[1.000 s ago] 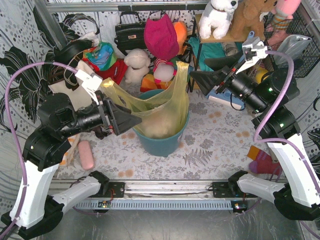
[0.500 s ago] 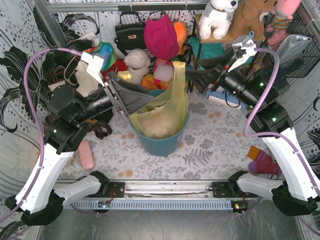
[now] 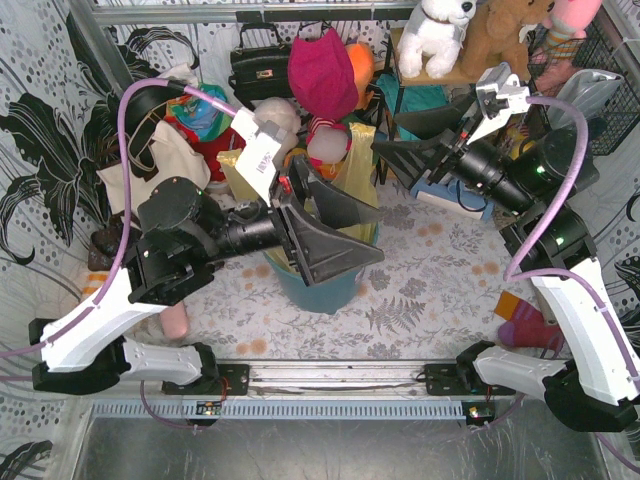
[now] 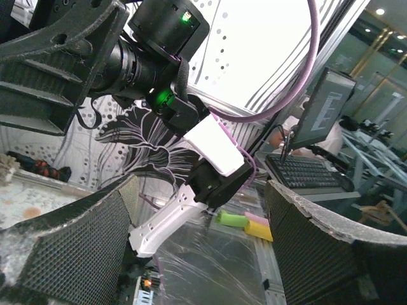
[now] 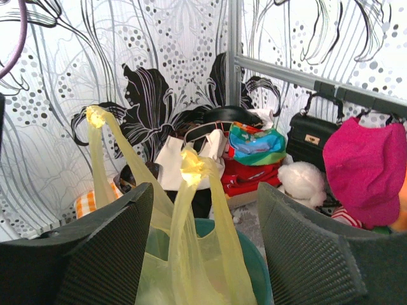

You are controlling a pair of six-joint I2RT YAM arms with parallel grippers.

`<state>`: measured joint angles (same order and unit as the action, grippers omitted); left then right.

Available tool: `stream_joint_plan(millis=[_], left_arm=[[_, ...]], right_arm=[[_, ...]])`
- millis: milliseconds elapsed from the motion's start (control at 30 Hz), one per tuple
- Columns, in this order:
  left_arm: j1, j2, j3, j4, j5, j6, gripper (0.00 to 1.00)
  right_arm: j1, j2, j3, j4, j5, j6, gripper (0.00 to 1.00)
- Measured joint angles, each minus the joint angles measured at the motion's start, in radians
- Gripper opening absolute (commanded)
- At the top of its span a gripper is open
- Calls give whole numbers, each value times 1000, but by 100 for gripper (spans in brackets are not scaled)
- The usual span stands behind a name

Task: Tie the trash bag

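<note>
The trash bag (image 5: 191, 254) is thin yellow-green plastic and sits in the round teal bin (image 5: 251, 260). Its two knotted handles stand up free, with nothing holding them. In the top view only strips of the bag (image 3: 358, 170) show, because my left gripper (image 3: 378, 240) lies across the bin (image 3: 305, 295), pointing right. It is open and empty. The left wrist view looks past the open gripper (image 4: 197, 248) at the right arm and a desk, with no bag in it. My right gripper (image 3: 388, 138) is open just right of the bag. In the right wrist view (image 5: 203, 248) the nearer handle shows between the jaws, untouched.
Behind the bin are a black handbag (image 3: 258, 62), a magenta bag (image 3: 322, 70), a white plush (image 3: 272, 128), a cream tote (image 3: 170, 165) and colourful cloth. A shelf with plush toys (image 3: 437, 35) stands back right. A red-and-pink item (image 3: 525, 325) lies front right.
My left arm has swung from the bag's left side, up and rightward over the bin, and now covers most of the bag. The right gripper has shifted only slightly.
</note>
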<state>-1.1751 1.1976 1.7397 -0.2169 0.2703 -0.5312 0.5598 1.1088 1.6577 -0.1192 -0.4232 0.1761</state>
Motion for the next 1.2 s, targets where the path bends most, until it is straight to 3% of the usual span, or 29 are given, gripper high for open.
stream_joint_plan(millis=[100,200,300,700,1067,1200], left_arm=[[-80,-5,-11,7,-113,74,88],[-118,-47,-114,66,-212,164,87],[-121,-93,-238,131,-295,262,87],[-121,-92,-491,466,-476,652,86],[-121,-91,-534,663,-551,834,86],[-121,-90,-534,687,-568,862,85]], right_arm=[[0,2,21,0,-19,-11,62],[0,13,46,-1,-39,-24,59],[0,36,79,-5,-53,-43,57],[0,132,172,-72,-92,-118,48],[0,162,200,-124,-116,-177,43],[0,166,200,-134,-116,-187,46]])
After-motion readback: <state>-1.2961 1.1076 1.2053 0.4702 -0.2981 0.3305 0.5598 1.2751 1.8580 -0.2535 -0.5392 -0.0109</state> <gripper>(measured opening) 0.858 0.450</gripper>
